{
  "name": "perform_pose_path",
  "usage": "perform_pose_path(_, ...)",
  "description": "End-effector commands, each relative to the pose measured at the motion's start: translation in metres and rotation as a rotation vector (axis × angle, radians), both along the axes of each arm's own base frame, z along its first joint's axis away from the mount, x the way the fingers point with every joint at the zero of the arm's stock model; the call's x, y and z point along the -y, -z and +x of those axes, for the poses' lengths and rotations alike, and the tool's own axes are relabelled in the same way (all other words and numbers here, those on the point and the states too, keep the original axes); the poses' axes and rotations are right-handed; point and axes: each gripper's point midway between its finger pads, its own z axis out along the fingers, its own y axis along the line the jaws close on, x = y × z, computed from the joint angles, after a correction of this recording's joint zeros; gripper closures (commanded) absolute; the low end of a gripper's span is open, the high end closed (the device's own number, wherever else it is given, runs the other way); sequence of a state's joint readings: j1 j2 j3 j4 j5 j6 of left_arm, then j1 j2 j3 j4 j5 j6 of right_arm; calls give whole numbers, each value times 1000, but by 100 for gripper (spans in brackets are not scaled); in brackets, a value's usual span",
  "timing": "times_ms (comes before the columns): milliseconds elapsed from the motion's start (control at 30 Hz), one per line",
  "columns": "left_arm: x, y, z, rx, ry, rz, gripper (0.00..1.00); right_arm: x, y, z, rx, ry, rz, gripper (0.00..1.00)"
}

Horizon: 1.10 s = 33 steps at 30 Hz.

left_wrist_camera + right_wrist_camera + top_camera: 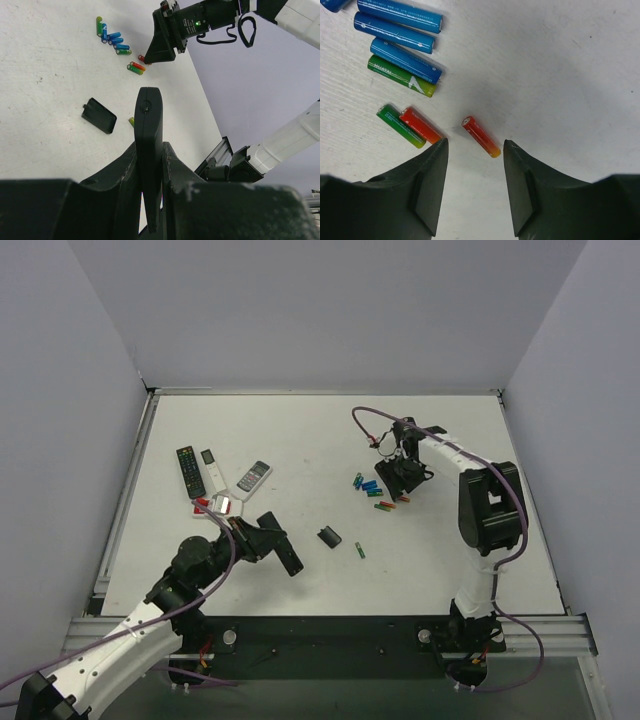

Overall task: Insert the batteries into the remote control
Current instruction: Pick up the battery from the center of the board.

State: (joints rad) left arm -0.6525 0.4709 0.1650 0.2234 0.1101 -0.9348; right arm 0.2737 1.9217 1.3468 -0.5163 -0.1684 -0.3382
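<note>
My left gripper is shut on the slim black remote control, which sticks out past its fingers. The small black cover piece lies flat on the table to its right in the top external view, to its left in the left wrist view. My right gripper is open, low over the battery cluster. In the right wrist view one orange-red battery lies on the table just ahead of the gap between my open fingers. A second orange-red battery lies beside a green one.
Several blue batteries and a green one lie beyond the orange-red ones. A lone green battery lies near the cover. A black buttoned remote, a white remote and a red-and-white remote lie at the left.
</note>
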Motion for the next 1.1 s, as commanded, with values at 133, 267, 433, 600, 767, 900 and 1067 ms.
perform_pose_path(133, -1, -29, 0, 43, 0, -34, 100, 1, 12, 0, -67, -64, 14, 68)
perform_pose_path(267, 0, -30, 1, 36, -1, -37, 100, 11, 20, -1, -83, -62, -21, 71)
perform_pose_path(433, 3, -31, 3, 30, 3, -46, 100, 17, 21, 0, -85, -48, -38, 87)
perform_pose_path(600, 9, -31, 7, 22, 14, -54, 100, 11, -4, 4, -22, 6, 9, 100)
perform_pose_path(767, 10, -34, 16, 35, -13, -91, 100, -19, -57, 14, 121, 69, 152, 100)
perform_pose_path(900, 11, -45, 24, 69, -40, -151, 100, -54, -94, 8, 233, 95, 241, 100)
perform_pose_path(1067, 13, -50, 30, 77, -50, -206, 100, -106, -140, -21, 347, 60, 354, 100)
